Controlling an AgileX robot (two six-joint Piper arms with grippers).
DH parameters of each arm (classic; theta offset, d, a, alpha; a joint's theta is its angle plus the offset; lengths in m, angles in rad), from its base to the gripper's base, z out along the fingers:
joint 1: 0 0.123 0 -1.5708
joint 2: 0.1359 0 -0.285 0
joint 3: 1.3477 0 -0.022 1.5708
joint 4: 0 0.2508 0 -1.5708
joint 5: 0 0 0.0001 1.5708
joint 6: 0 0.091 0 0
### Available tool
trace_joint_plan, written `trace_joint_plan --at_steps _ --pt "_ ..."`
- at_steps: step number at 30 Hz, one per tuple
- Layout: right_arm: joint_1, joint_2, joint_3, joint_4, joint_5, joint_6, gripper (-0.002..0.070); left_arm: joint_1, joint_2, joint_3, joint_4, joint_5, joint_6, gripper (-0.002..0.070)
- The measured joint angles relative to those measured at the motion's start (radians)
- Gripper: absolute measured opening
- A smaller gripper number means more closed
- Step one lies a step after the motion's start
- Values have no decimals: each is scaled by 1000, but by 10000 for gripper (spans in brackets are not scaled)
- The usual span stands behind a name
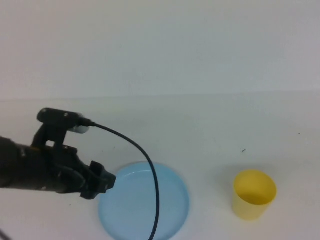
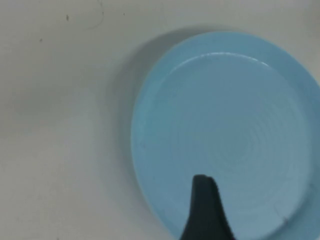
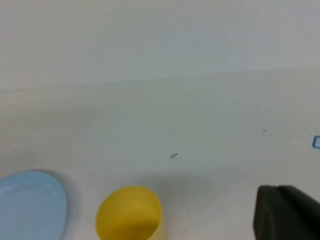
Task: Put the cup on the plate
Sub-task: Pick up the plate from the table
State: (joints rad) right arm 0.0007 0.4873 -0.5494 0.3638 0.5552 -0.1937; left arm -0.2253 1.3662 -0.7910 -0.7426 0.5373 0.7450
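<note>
The yellow cup (image 1: 254, 194) stands upright on the white table at the front right, open end up, apart from the plate. The light blue plate (image 1: 144, 201) lies flat at the front centre and has nothing on it. My left gripper (image 1: 102, 182) hovers over the plate's left edge, holding nothing that I can see; in the left wrist view its dark tip (image 2: 205, 212) sits over the plate (image 2: 225, 130). My right gripper (image 3: 285, 215) shows only in the right wrist view, low and to the right of the cup (image 3: 130, 212), with the plate (image 3: 30, 205) beyond it.
A black cable (image 1: 145, 165) runs from the left wrist camera across the plate towards the front edge. The white table (image 1: 210, 125) meets a white wall behind. A small dark speck (image 1: 243, 150) lies behind the cup.
</note>
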Motion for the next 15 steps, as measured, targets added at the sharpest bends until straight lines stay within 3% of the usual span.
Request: trace_joint_plan --at_steps 4,15 --pt "0 12 6 8 -2 0 1 -24 139 -68 51 -37 -55 412" --pt "0 21 8 9 8 -16 1 -24 344 -144 116 -55 -95 401"
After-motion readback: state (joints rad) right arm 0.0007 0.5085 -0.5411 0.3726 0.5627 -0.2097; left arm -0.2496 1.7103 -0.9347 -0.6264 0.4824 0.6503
